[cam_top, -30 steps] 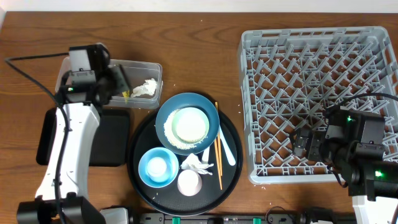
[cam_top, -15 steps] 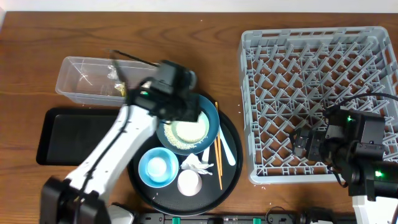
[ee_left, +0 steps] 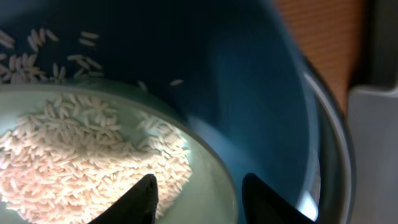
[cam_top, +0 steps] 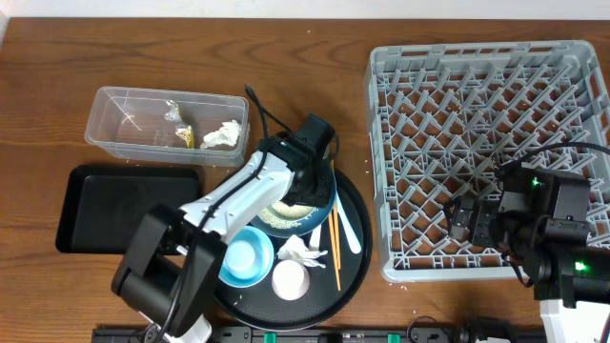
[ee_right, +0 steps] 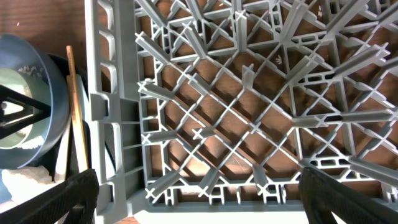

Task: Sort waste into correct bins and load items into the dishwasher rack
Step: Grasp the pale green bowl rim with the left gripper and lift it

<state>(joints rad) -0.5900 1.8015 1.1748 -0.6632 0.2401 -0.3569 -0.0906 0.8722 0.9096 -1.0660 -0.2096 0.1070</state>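
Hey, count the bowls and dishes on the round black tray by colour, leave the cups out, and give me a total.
Dark-blue dish: 1
Pale-green bowl: 1
Light-blue bowl: 1
Total: 3

Dark-blue dish (ee_left: 236,74), pale-green bowl (ee_left: 214,177), white rice (ee_left: 74,162), grey lattice rack (ee_right: 118,155)

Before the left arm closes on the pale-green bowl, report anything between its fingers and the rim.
Nothing visible blocks it. The left gripper straddles the pale-green bowl at its rim: one finger over the rice inside, the other over the dark-blue dish outside.
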